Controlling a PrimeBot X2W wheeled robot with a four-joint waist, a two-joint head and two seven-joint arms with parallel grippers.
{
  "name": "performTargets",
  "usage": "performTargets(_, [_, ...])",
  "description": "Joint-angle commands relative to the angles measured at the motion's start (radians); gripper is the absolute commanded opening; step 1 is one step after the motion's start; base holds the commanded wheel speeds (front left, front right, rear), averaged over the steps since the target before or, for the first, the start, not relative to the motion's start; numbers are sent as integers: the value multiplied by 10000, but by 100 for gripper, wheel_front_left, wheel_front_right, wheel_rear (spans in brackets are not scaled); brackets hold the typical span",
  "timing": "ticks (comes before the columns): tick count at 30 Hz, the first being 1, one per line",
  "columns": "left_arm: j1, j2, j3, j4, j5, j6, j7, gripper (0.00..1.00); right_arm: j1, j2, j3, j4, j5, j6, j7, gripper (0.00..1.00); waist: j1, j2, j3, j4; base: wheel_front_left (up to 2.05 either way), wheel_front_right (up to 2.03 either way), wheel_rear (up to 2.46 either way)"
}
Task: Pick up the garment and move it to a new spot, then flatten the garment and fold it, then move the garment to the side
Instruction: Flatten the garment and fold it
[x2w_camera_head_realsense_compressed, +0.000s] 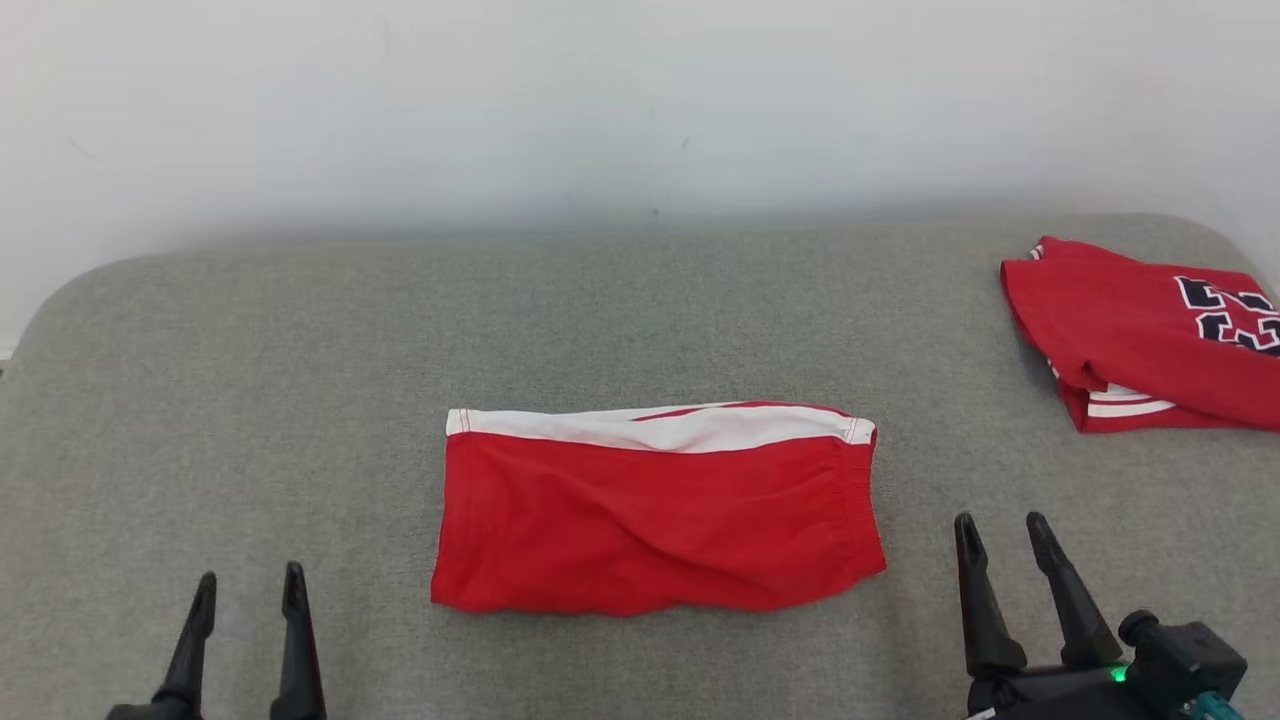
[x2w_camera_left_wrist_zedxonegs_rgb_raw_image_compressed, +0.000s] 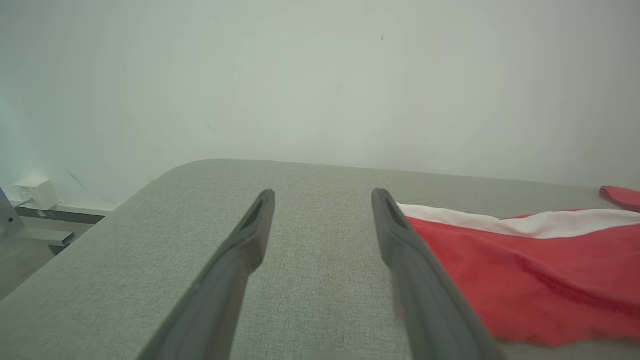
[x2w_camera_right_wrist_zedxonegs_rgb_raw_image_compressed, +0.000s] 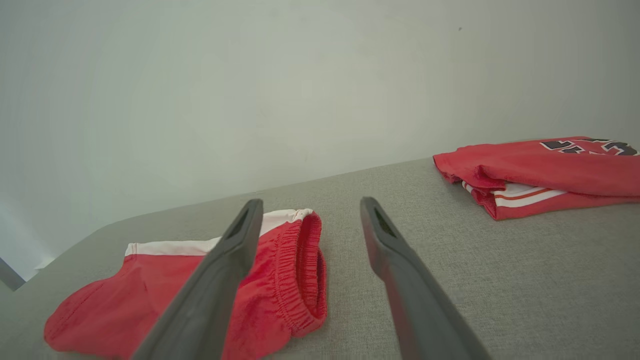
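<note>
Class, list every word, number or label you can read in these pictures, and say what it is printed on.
"23", perhaps: dark numerals on the folded red jersey, slanted and cut off, so unsure.
On the red shorts: no text.

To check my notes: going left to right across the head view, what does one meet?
Left end effector → folded red fabric shorts with white band → folded red jersey with dark numerals

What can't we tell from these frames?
- Number on the folded jersey: head view, cut off by right edge; right wrist view, too oblique.
- Red shorts fold layers: hidden under top layer.
- Shorts' middle, right wrist view: behind the right gripper finger.
</note>
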Motion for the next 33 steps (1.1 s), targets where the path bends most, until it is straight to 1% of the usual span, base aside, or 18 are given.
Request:
performTargets(1, [178,-93,62,-22,257,-82,-29,100,115,-6,13,38,-114,-30,-39,100,1,0,-42,48,0,0,0])
performTargets(6, [301,-299,85,40,784,-279,-27,100,199,-36,101,148,-315,-30,-45,100,1,0,-124,129,0,0,0])
performTargets(8, [295,-329,101,68,824,-317,-27,100,193,-25,97,158,-352,-30,-46,100,1,0,-137,150,0,0,0])
performTargets(13, [258,-381,125,228,1314,-408,-29,100,163,10,81,259,-638,-30,-50,100,1,0,-213,245,0,0,0])
performTargets(21, [293,-543,318,446,1486,-502,-28,100,219,123,104,325,-810,-30,-58,100,1,0,-297,320,0,0,0])
performTargets(26, [284,-635,415,497,1547,-588,-29,100,36,99,115,476,-701,-30,-55,100,1,0,-295,321,0,0,0])
performTargets(33, [-36,-731,269,549,1628,-691,-29,100,-860,-256,273,1105,-730,-30,44,100,1,0,-69,544,0,0,0])
